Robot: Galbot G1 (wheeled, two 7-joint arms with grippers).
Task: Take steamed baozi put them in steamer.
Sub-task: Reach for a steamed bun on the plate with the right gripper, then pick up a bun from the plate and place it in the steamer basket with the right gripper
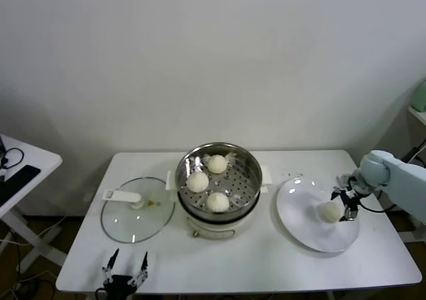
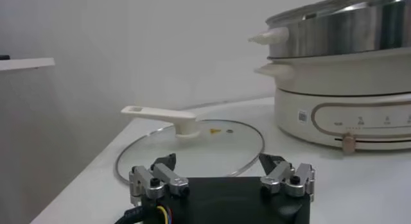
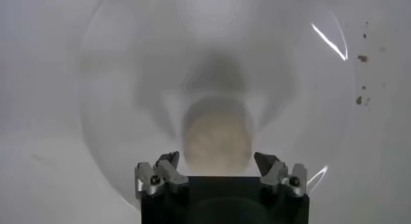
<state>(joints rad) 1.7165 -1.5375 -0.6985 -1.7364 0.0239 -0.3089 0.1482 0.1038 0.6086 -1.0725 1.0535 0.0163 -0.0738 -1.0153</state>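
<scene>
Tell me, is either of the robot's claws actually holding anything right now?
No. The right gripper is open, its fingers either side of the last baozi on the white plate, not closed on it. The left gripper is open too, by the table's front edge.

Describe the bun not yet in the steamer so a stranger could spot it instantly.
On the white table, right of the shiny steel steamer basket, lies a round white plate. One cream-white dome-shaped bun sits there, between the right gripper's open fingers. Its three matching buns are in the steamer.
</scene>
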